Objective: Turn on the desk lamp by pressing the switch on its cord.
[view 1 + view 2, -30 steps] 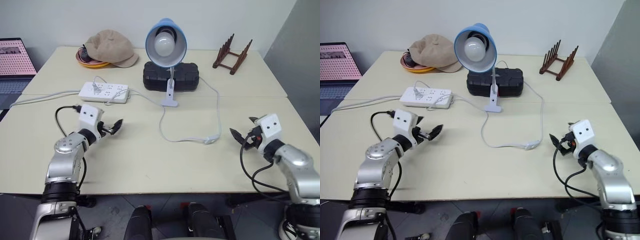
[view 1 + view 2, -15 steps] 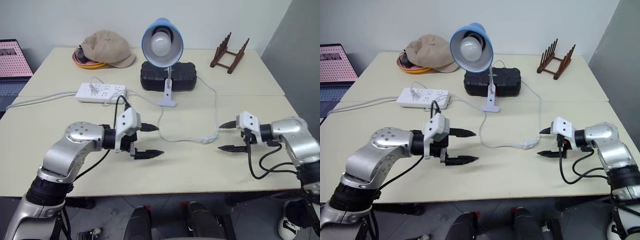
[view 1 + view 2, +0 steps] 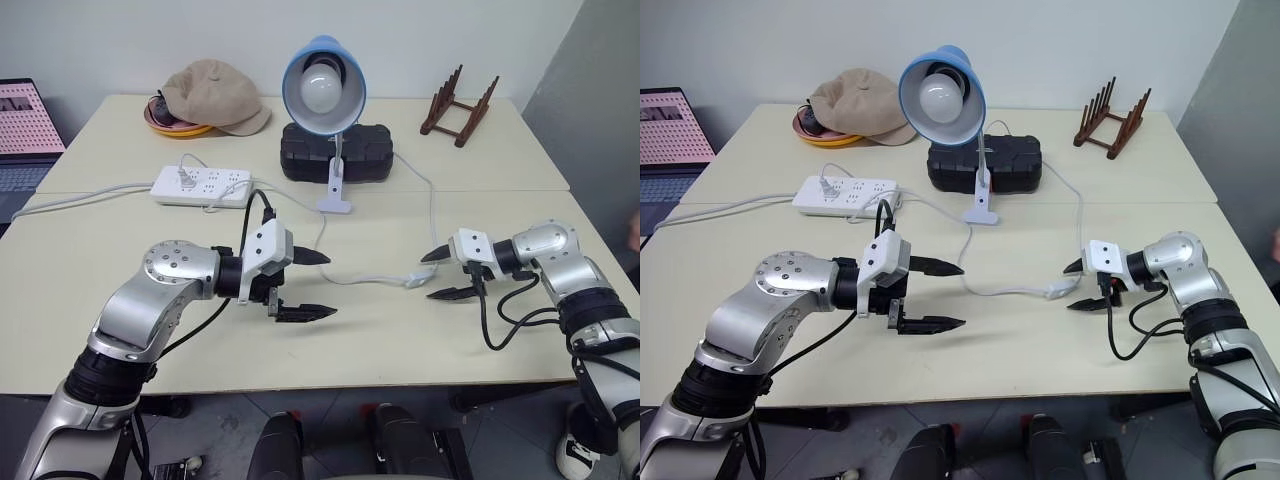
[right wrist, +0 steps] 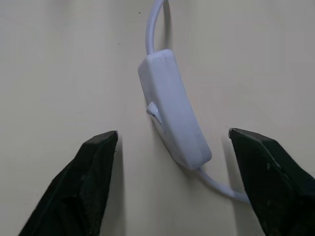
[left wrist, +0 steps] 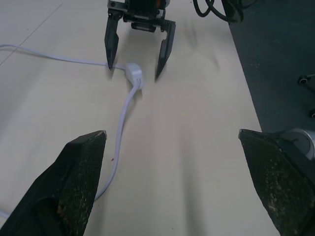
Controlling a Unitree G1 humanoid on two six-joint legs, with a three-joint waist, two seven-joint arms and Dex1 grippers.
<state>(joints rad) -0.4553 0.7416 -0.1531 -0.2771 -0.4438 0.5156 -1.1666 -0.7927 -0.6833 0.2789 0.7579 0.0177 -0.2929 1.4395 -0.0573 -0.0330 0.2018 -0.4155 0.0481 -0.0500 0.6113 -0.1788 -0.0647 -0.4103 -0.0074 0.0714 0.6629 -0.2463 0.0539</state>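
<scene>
On the pale table (image 3: 420, 340), the right claw (image 3: 437, 274) has moved in from the right and now straddles the switch (image 4: 172, 115), fingers narrowing but not touching. The left claw (image 3: 312, 284) waits wide open. The lamp (image 3: 323, 85) is unlit.

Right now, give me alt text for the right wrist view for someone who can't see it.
The white inline switch lies on the beige table, between the right gripper's two open black fingers, neither touching it. Its small rocker button faces one finger, and the thin white cord runs out of both ends.
</scene>
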